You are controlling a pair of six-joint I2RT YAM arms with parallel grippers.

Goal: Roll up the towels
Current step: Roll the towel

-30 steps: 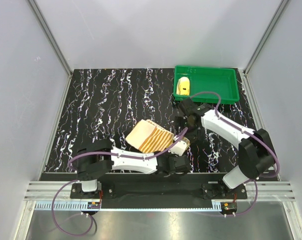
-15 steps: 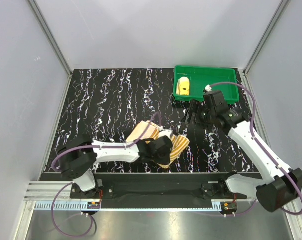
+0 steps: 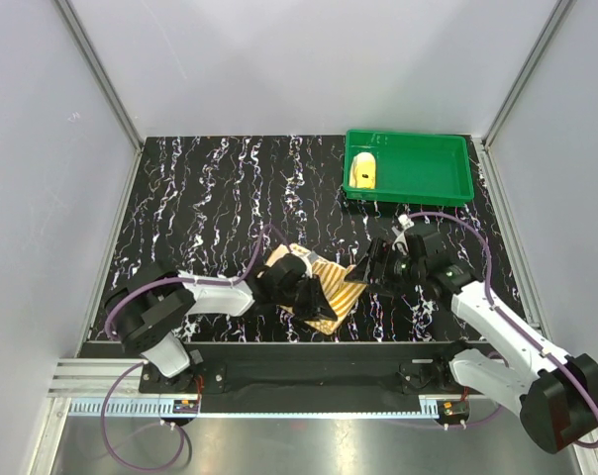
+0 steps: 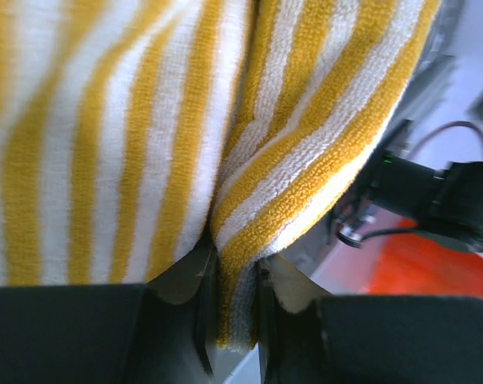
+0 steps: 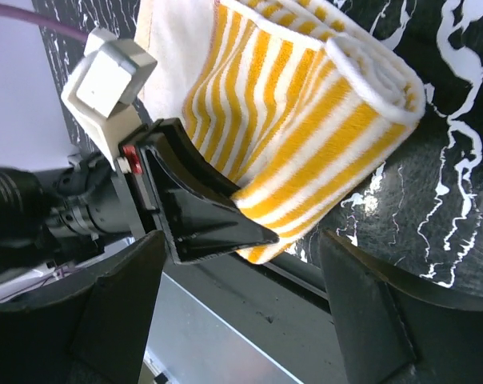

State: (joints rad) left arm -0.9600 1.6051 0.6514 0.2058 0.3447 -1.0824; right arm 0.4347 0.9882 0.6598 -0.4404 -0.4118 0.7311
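Striped towel lies partly rolled at lower centre of the overhead view, close to the near edge of the table. On its left, my left gripper is clamped on it; the left wrist view shows the jaws nipping a hanging fold of the cloth and nothing more. To the right, my right gripper stands with its jaws wide apart and nothing between them, aimed at the roll's end.

I see two risks. The pinch is on only a thin fold, so a pull from the left could slip it free or unwind the roll. The right jaws are also lined up close to the left fingers, so closing in there could knock them or shove the towel toward the table edge.

Only the left wrist view shows the pinch itself; from overhead the arm hides it. The right wrist view alone shows the coiled end. Only the overhead view shows the yellow object in the green tray, upper right, well apart from both grippers.
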